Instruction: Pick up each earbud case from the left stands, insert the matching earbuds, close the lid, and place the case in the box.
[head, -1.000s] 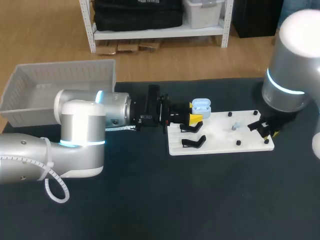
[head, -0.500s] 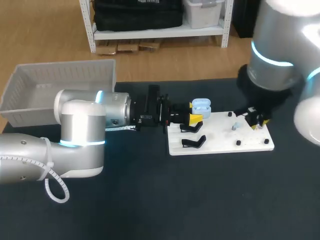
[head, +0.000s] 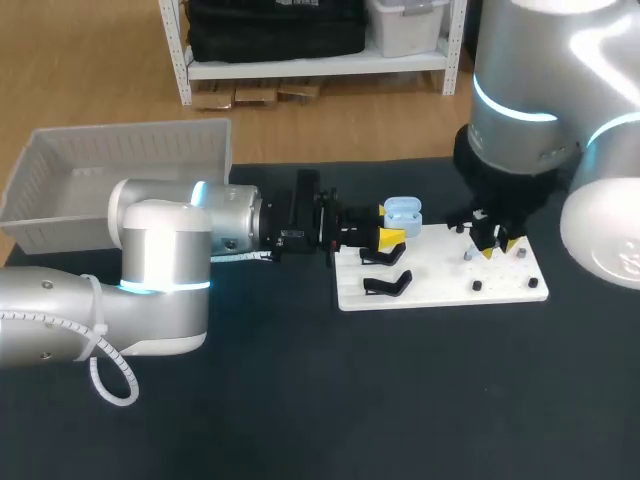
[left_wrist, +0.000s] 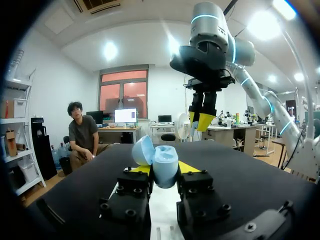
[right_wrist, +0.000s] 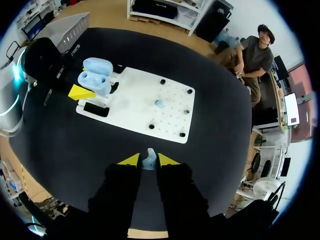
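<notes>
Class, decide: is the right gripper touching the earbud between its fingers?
Touching. The right wrist view shows the right gripper with both yellow tips pressed against the earbud, with no gap on either side.

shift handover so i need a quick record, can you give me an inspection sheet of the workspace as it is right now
surface: dark table with a white peg board on it
job's things: open light blue earbud case; one earbud held, a second earbud on the peg board; empty black stand; grey box at the table's far left corner
clutter: nothing seen
grippers: left gripper shut on the earbud case; right gripper shut on the earbud, above the peg board
cables: white coiled cable on the left arm
surroundings: nothing seen reaching over the table
</notes>
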